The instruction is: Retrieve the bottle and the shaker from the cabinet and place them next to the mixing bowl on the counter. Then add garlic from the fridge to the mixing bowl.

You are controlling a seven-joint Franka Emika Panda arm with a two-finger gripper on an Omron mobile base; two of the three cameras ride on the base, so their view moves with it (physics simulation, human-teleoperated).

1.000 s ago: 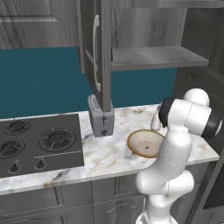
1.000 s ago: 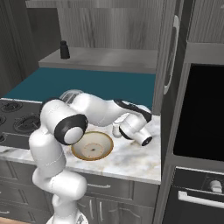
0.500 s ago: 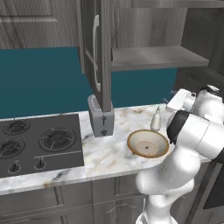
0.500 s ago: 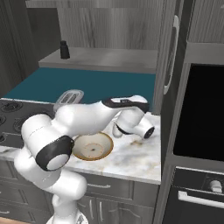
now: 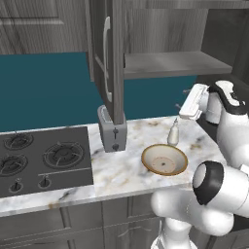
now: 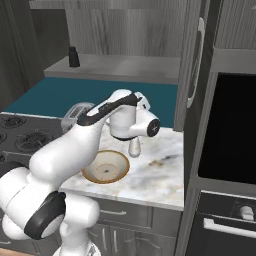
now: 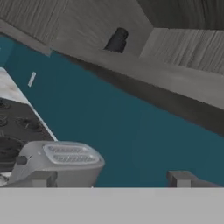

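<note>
The white arm rises in front of the marble counter (image 5: 121,168), bends high over its right end and carries its hand above and just behind the mixing bowl (image 5: 164,159), level with the space under the open cabinet (image 6: 120,67). In the hand view the gripper (image 7: 109,179) points along the teal back wall toward the cabinet shelf, tilted so the shelf runs slantwise, and its two dark fingertips (image 7: 41,178) stand far apart with nothing between them: the jaws are wide. One mixing bowl, tan and shallow, sits on the counter near the front edge. One pale bottle (image 5: 173,133) stands upright on the counter just behind the bowl, on its right, close to it but apart. One dark shaker (image 6: 74,57) stands upright on the cabinet shelf, well above the bowl and far to its left. One grey toaster (image 5: 111,130) stands on the counter to the bowl's left, under the open cabinet door. One black stove (image 5: 41,160) lies beyond the toaster, farther left of the bowl.
</note>
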